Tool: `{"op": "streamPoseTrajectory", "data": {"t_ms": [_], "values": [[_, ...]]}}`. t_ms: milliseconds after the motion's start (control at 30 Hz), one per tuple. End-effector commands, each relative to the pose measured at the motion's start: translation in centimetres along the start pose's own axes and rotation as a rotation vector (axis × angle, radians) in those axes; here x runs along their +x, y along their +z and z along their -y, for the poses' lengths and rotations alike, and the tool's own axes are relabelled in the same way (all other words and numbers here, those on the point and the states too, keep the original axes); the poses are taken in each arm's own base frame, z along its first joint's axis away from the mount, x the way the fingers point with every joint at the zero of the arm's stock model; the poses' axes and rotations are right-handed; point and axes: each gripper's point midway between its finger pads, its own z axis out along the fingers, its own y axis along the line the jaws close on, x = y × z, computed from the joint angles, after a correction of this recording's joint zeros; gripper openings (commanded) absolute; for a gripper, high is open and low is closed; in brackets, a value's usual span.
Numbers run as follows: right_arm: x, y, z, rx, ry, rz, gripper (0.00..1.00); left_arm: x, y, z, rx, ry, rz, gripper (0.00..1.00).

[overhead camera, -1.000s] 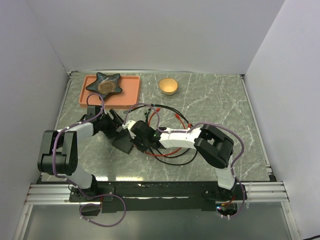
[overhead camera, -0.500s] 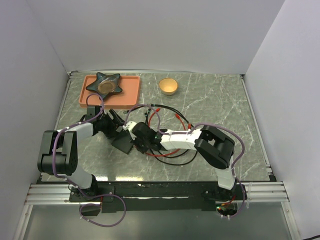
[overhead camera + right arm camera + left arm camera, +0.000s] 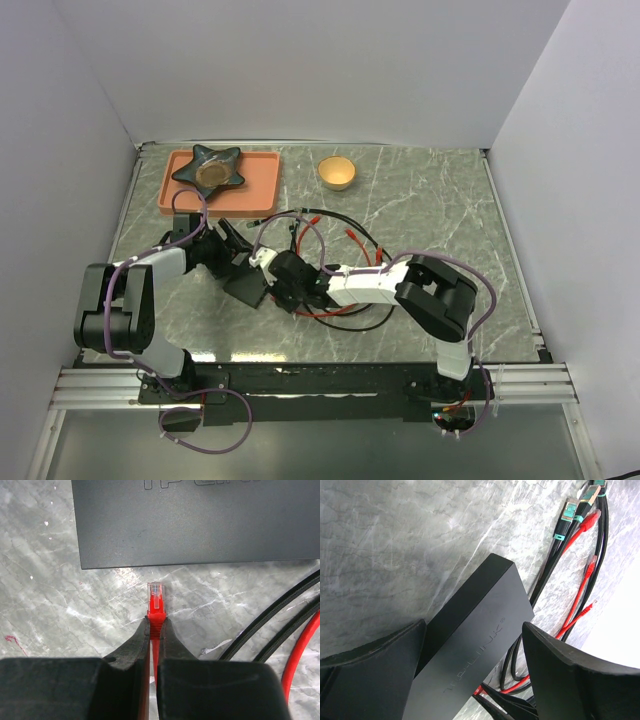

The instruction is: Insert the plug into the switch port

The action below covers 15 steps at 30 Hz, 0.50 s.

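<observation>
Seen from above, the left tool [image 3: 232, 262] and right tool [image 3: 283, 280] meet over a flat black switch [image 3: 247, 287] on the grey marbled surface [image 3: 430, 220]. In the right wrist view the right tool [image 3: 155, 625] is closed on the red boot just behind the clear plug [image 3: 156, 592]. The plug points at the long near edge of the switch [image 3: 200, 520] and lies just short of it, not touching. The ports are hidden from this angle. In the left wrist view the left tool [image 3: 474, 627] straddles the switch [image 3: 470, 645] with a finger on each side. Whether the fingers actually press on it cannot be told. Red and black cables [image 3: 580, 545] lie looped beside the switch. A salmon tray [image 3: 262, 190] carrying a star-shaped dish [image 3: 208, 168], and a yellow bowl [image 3: 337, 172], sit well apart at the far edge.
</observation>
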Motion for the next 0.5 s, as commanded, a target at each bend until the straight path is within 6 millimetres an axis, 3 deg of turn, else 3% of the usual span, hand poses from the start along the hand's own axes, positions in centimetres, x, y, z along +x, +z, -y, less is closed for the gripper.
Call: {"op": "streamPoseTrajectory", "data": {"t_ms": [0,467], "values": [[-0.5,-0.4,-1.2,-0.029,-0.010,-0.005,0.00,2.2,-0.1,-3.0,-0.104,-0.055,-0.053,0.87],[-2.2,0.1,-1.1,-0.007,-0.010,0.015,0.00,2.4,0.1,-3.2,-0.102,-0.052,-0.063,0.89]]}}
